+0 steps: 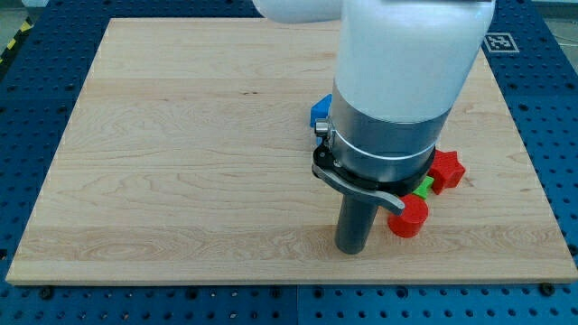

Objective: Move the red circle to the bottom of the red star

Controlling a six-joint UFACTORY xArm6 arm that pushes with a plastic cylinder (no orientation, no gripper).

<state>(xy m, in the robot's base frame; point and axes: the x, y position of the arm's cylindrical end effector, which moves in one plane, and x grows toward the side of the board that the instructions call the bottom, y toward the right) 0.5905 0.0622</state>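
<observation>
My tip (352,250) rests on the wooden board (181,162), bare and holding nothing, just left of the red circle (408,217). The red star (445,170) lies up-right of the circle; a green block (423,188) shows between them. A blue block (321,112) is partly hidden behind my arm.

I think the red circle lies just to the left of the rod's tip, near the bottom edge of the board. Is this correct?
Not quite: in the camera view the red circle lies just to the right of my tip, not the left. It is near the bottom edge of the board, as you say.
</observation>
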